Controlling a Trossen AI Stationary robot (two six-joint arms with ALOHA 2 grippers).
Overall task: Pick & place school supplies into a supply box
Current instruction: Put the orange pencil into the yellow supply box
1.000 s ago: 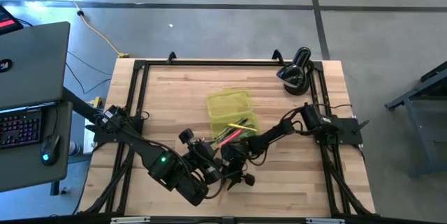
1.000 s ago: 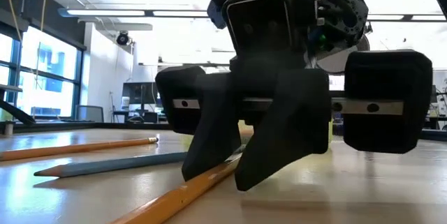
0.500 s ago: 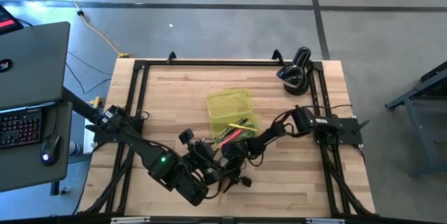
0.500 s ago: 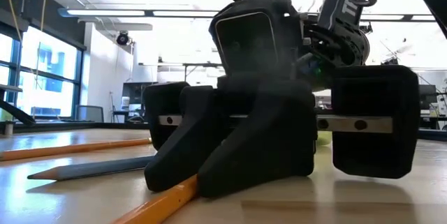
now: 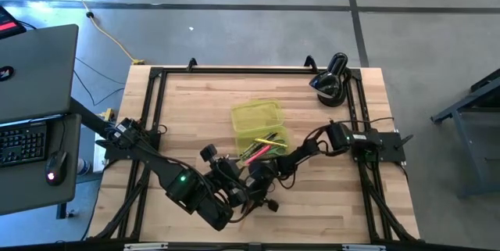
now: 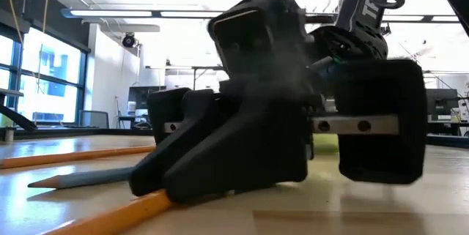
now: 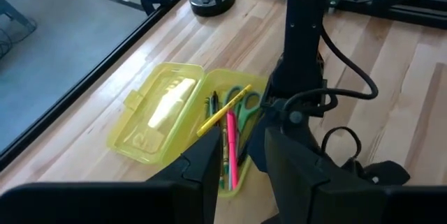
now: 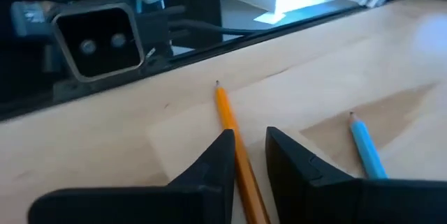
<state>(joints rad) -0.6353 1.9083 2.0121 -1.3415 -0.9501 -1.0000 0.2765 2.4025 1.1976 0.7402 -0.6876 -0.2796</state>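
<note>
Down low at the front of the desk point(image 5: 312, 102) with the right gripper point(image 8: 249, 135), straddling an orange pencil point(image 8: 227, 109) that lies flat on the wood. Open only narrowly there, both fingers point(image 8: 216, 161) right against the pencil; clamped, not lifted. Seen from table height as a dark mass tipped forward, resting on or just above the surface, with the pencil's shaft running out from beneath it toward the camera. Just beside it, on the desk, a blue pencil point(image 8: 364, 147), point away from the fingers; farther off, a second orange pencil point(image 6: 73, 154) lying apart. Held higher, close beside the right arm, with the left gripper point(image 7: 239, 144): open, nothing between the fingers, looking down over the supply box point(image 7: 140, 123). Near the middle of the desk with that box, lid folded back flat beside the tray. Already in the tray: green-handled scissors point(image 7: 244, 105), a pink pen point(image 7: 230, 147), a yellow pencil point(image 7: 213, 119) tilted across the rim, and a few darker pens too tangled to count. At the far right corner, a black rounded device point(image 5: 330, 83); off the desk to the left, a laptop point(image 5: 35, 71).
</note>
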